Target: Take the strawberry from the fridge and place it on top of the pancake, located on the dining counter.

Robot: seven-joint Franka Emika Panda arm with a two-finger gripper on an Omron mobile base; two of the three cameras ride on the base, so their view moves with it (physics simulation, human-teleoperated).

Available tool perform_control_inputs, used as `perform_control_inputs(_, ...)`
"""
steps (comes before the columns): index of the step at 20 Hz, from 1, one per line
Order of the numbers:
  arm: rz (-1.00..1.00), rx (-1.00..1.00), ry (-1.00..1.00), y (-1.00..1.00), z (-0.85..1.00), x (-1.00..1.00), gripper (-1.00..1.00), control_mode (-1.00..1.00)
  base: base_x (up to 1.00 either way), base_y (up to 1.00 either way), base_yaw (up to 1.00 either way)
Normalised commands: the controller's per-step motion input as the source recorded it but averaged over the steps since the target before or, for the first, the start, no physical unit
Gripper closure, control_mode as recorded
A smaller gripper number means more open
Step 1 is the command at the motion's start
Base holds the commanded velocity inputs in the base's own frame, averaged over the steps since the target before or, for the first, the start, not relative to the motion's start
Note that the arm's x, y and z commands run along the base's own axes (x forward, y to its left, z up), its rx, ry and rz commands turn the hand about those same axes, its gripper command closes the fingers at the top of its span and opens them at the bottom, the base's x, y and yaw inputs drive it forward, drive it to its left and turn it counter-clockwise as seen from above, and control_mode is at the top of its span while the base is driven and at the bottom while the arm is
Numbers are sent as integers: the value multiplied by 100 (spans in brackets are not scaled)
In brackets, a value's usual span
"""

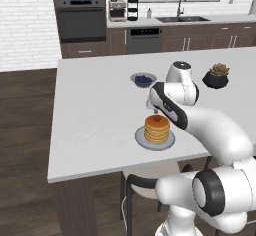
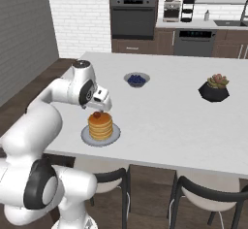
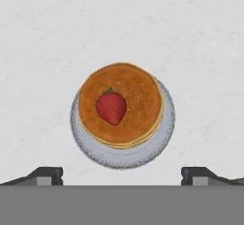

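The gripper point(image 3: 122, 176) was seen spread wide and empty, its two dark fingertips point(image 3: 45, 175) parted well to either side, poised directly above the pancake point(image 3: 120, 105). The strawberry point(image 3: 111, 107) was found resting on top of the stack, slightly off centre, straight below the hand along its line of sight, with no contact between them. The stack was carried on a small grey-blue plate point(image 3: 121, 158) set near the front edge of the dining counter point(image 1: 95, 115). Placement was judged still to come; a descent and grasp were thought to be required.
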Motion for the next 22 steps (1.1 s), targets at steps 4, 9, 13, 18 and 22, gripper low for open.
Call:
perform_control_inputs(4, 0, -1, 0, 24, 71, -95, -100, -100, 0, 0, 0)
perform_control_inputs(9, 1, -9, -3, 84, 17, -100, -100, -100, 0, 0, 0)
perform_control_inputs(13, 2, -26, 1, 100, 0, -100, -100, -100, 0, 0, 0)
perform_control_inputs(18, 5, -35, 11, 100, -2, -90, -100, -100, 0, 0, 0)
perform_control_inputs(22, 7, -29, 18, 97, -22, -52, -100, -100, 0, 0, 0)
